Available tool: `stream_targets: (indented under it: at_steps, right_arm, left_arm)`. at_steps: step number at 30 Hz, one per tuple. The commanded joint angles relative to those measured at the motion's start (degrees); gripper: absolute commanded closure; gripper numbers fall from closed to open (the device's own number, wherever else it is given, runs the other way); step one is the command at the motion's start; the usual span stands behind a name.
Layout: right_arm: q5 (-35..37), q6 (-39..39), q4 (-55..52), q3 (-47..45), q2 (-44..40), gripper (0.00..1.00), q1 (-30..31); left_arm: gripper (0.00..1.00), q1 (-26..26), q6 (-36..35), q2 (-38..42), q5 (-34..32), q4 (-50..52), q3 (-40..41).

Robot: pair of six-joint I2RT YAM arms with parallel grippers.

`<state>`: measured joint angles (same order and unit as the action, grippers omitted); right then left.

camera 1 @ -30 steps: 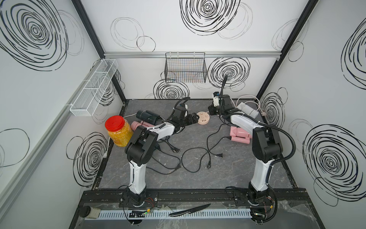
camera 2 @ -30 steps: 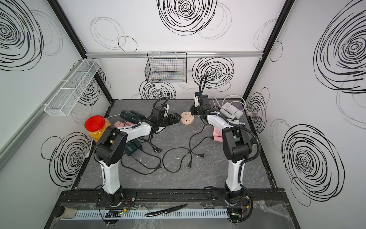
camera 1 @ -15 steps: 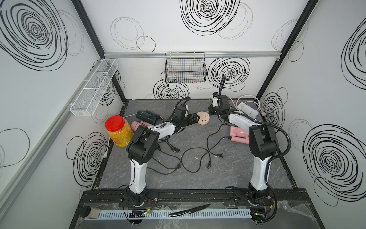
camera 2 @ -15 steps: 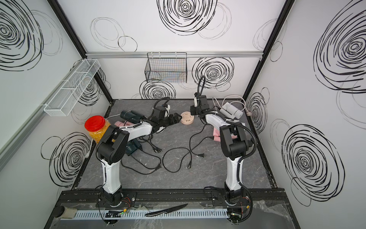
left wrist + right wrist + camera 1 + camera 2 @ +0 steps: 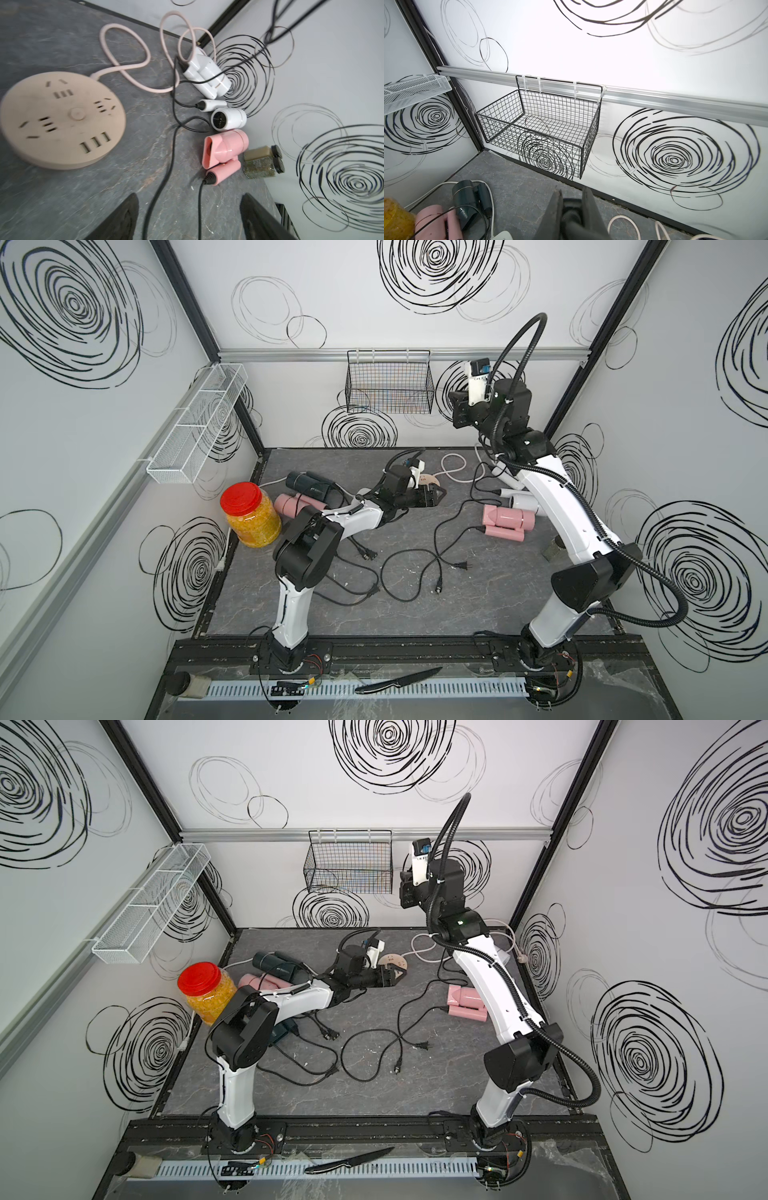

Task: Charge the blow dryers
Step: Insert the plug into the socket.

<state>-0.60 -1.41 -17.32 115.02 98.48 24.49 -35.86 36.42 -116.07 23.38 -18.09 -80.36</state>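
The right end effector (image 5: 571,191) pinches a black plug (image 5: 571,207), raised high. The left end effector (image 5: 189,196) is spread, with the round hub (image 5: 62,120) just beside it. Next, I think, the plug must go down into the hub.

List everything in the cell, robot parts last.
teal dryers: 2, dark teal, one back left, one under left arm
pink dryers: 2, pink, one right of centre, one back left
white dryers: 2, white, right rear by the wall, second
socket hub: 1, beige, rear centre
loose cords: several, black, mid-table
jar: 1, yellow, red lid, left edge
small jars: 2, dark lids, right wall
wire basket: 1, black, back wall
mesh shelf: 1, white, left wall
knife: 1, black, front rail
left end effector: 1, black, open, low beside socket hub
right end effector: 1, black, shut, high near back wall
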Motion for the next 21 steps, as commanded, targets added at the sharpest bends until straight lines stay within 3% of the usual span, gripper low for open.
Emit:
stream_targets:
  at_steps: [1, 10, 16, 21]
  right_arm:
    - [0.2, -3.2, -9.2, 6.1, 1.8, 0.88, 1.6]
    - [4.0, -6.3, -15.5, 22.8, 5.4, 0.87, 3.2]
    - [8.2, -8.2, -14.8, 23.3, 3.5, 0.87, 4.5]
    - [9.2, -8.2, -12.5, 17.7, 1.3, 0.87, 4.4]
  left_arm:
    - [0.18, -1.1, -1.9, -1.5, 0.0, -2.0, -4.9]
    - [0.16, -1.7, -1.6, -4.3, -2.1, -0.1, -9.0]
    - [0.16, -1.7, -2.1, -4.4, -2.8, 0.7, -8.9]
    - [0.17, 0.4, 0.8, -2.8, -5.0, 0.1, -5.8]
